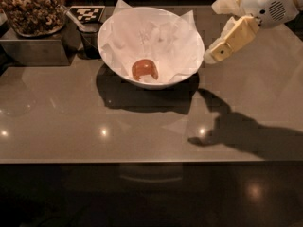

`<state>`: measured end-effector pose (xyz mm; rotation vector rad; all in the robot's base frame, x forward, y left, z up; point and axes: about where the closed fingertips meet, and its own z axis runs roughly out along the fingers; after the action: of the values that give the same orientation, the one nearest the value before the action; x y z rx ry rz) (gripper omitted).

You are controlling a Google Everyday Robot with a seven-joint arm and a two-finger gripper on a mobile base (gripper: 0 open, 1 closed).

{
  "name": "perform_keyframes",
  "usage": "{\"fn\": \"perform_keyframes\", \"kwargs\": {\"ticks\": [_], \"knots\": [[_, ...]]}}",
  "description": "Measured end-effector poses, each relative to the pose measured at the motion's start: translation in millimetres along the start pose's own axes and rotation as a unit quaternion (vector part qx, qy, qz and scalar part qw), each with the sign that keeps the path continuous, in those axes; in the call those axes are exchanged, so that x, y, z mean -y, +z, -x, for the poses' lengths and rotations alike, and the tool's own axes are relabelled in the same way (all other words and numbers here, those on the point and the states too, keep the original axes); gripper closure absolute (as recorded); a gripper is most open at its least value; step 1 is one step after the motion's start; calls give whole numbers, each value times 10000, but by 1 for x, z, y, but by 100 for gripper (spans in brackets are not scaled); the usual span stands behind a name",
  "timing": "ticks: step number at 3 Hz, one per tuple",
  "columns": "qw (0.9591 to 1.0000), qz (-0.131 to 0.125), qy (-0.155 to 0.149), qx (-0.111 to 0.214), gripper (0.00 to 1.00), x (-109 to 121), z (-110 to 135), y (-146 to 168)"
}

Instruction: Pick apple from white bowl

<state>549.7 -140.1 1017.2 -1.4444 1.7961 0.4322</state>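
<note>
Desk [142, 136] fills most of the view: a smooth grey-brown top with small points of reflected light and a dark front edge below. Across its right half lies the long dark shadow [246, 134] of the robot arm, and a second shadow pools under and in front of the bowl.

Next in size is the white bowl [110, 60], wide and deep with sloping sides, standing on the desk towards the back, a little left of the middle. Crinkled white paper [161, 37] lines it, and the paper's corners stand up past the rim at the back and on the right.

At the top right the arm's rounded white wrist [270, 4] comes in from the corner. From it the hand [210, 32] reaches down and to the left, above the desk and just beside the bowl's right rim, outside the bowl. It is released: the two pale yellow fingers [234, 39] stand apart with nothing between them, and the lower one ends close to the rim. Whether it touches the rim I cannot tell.

In the top left corner a tray of dark brown nutty snacks [31, 8] sits on a metal box [33, 48]. Between that box and the bowl stands a small dark container [90, 39] with a utensil handle leaning out of it, and behind it lies a black-and-white checkered card [86, 13].

Smallest is the apple [144, 70], round and reddish-orange, resting on the paper at the bottom of the bowl, well apart from the hand.
</note>
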Motion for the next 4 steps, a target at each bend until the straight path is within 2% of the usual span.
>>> {"fn": "perform_keyframes", "kwargs": {"ticks": [1, 2, 3, 4], "knots": [[10000, 0, 0, 0, 28, 0, 0, 0], [10000, -2, 13, 88, 51, 1, -1, 6], [9994, 91, -88, 318, 58, 9, 6, 29], [9976, 405, -267, 498, 49, 20, 20, 65]]}}
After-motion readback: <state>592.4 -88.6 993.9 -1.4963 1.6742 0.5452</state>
